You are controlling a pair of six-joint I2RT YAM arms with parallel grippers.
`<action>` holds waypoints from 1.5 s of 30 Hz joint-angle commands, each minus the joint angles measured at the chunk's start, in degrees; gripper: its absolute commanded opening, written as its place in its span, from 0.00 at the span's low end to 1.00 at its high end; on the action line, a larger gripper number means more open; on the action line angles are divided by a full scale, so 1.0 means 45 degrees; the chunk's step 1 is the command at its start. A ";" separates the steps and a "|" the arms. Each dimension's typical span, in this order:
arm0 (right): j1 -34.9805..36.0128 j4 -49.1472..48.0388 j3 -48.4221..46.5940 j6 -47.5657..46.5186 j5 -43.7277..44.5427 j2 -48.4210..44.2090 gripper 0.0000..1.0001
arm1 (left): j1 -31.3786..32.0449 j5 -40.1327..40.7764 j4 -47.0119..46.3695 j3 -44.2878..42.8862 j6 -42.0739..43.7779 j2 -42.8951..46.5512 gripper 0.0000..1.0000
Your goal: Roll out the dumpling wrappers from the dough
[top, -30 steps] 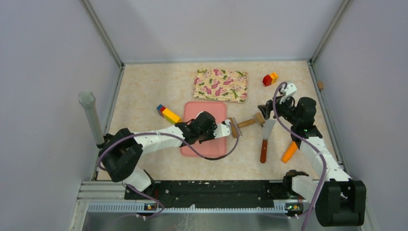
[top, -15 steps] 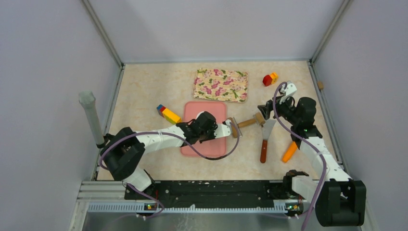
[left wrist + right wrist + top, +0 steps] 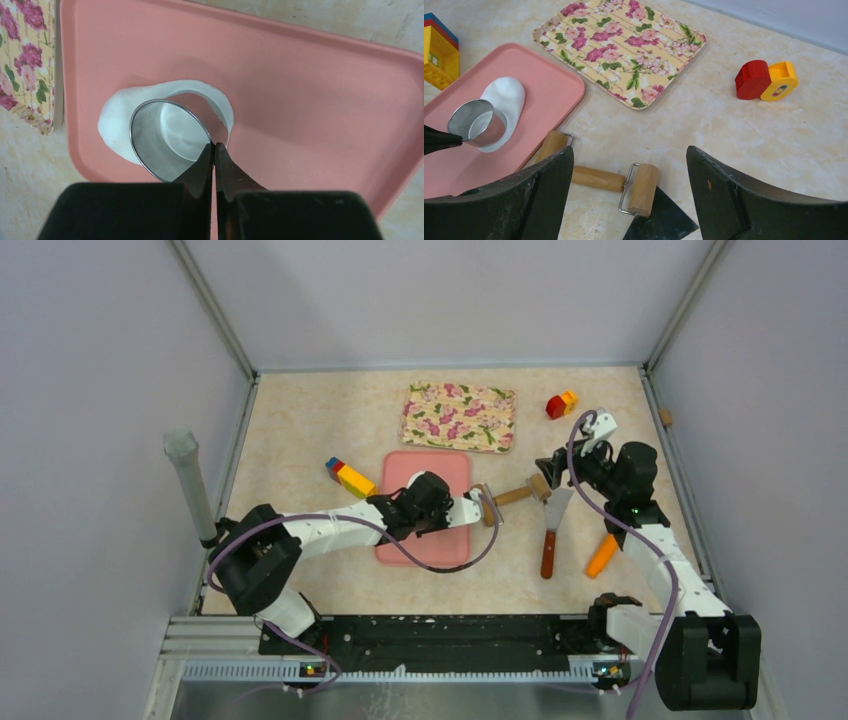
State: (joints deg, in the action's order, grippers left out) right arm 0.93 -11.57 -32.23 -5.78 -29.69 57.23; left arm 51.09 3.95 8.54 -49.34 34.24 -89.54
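The dough (image 3: 116, 117) is a flattened irregular white sheet on the pink mat (image 3: 310, 100). A silver metal ring cutter (image 3: 167, 137) stands on the dough, with white dough showing inside it. My left gripper (image 3: 214, 147) is shut on the ring's near rim. In the right wrist view the ring (image 3: 476, 122) sits on the dough (image 3: 506, 92) near the picture's left side. My right gripper (image 3: 629, 152) is open and empty above the wooden roller (image 3: 596, 179). No separate round wrapper disc shows. In the top view my left arm hides the dough.
A floral tray (image 3: 460, 416) lies behind the mat. A spatula (image 3: 549, 530) lies under one roller end, with an orange tool (image 3: 601, 555) to its right. Toy blocks (image 3: 349, 477) sit left of the mat and a red-yellow block (image 3: 561, 404) at back right. A grey post (image 3: 190, 485) stands at the left wall.
My left arm has shifted very slightly while still holding the ring. The right arm has not moved.
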 commanded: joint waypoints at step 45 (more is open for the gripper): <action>-0.0149 -0.0729 0.0072 0.0208 -0.0335 0.0031 0.81 | 0.0192 -0.0049 -0.0615 0.0148 -0.0278 0.1725 0.61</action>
State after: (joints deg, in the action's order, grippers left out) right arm 0.93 -11.57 -32.23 -5.30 -30.13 57.25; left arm 51.79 5.63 6.68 -49.15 34.22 -88.86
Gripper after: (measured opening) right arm 0.808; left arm 0.583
